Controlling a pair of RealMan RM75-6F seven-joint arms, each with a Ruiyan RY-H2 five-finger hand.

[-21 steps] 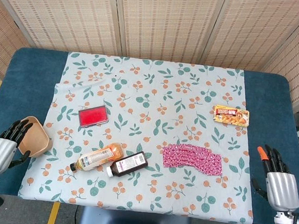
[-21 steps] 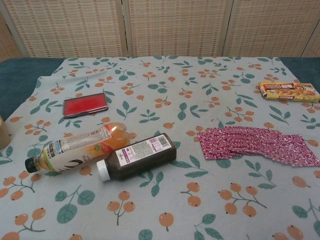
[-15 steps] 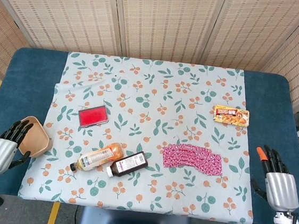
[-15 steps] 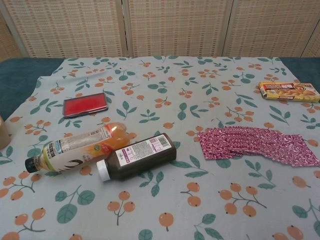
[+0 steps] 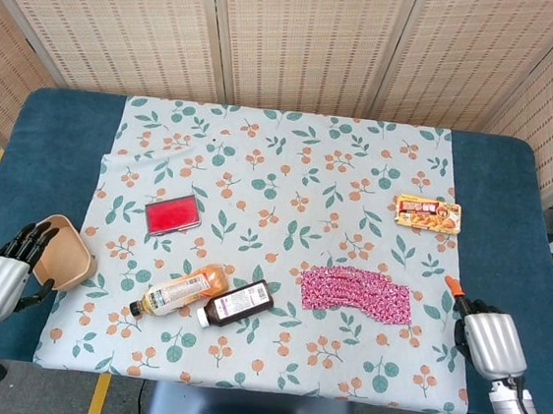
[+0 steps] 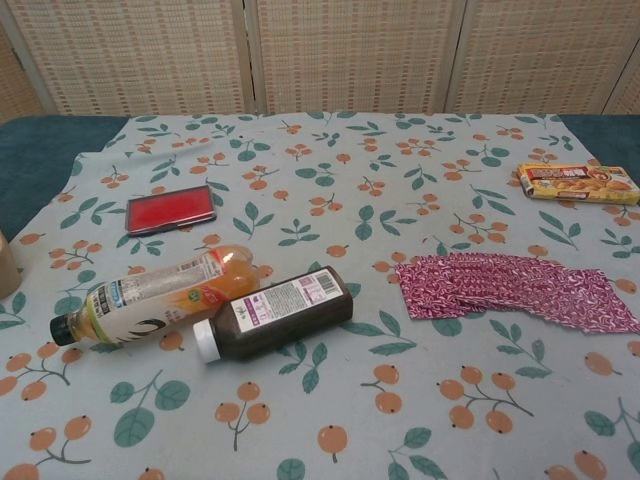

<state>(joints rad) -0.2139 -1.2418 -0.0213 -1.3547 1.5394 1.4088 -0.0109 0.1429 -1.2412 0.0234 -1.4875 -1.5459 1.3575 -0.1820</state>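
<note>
In the head view my left hand (image 5: 0, 275) hangs at the table's front left corner, its fingers apart beside a wooden bowl (image 5: 64, 256) and holding nothing. Off the front right edge of the cloth, my right hand (image 5: 485, 338) is empty, with an orange-tipped finger pointing toward the cloth. An orange juice bottle (image 5: 181, 289) (image 6: 160, 292) and a dark brown bottle (image 5: 237, 303) (image 6: 275, 312) lie on their sides next to each other at the front. Neither hand shows in the chest view.
A floral cloth (image 5: 290, 169) covers the blue table (image 5: 54, 154). On it lie a red flat case (image 5: 173, 216) (image 6: 168, 208), a spread row of pink patterned cards (image 5: 356, 293) (image 6: 515, 290) and a snack box (image 5: 427, 213) (image 6: 577, 182). Woven screens stand behind.
My right hand has shifted left toward the cloth's edge and turned, its fingers now showing less. The left hand and the objects have stayed put.
</note>
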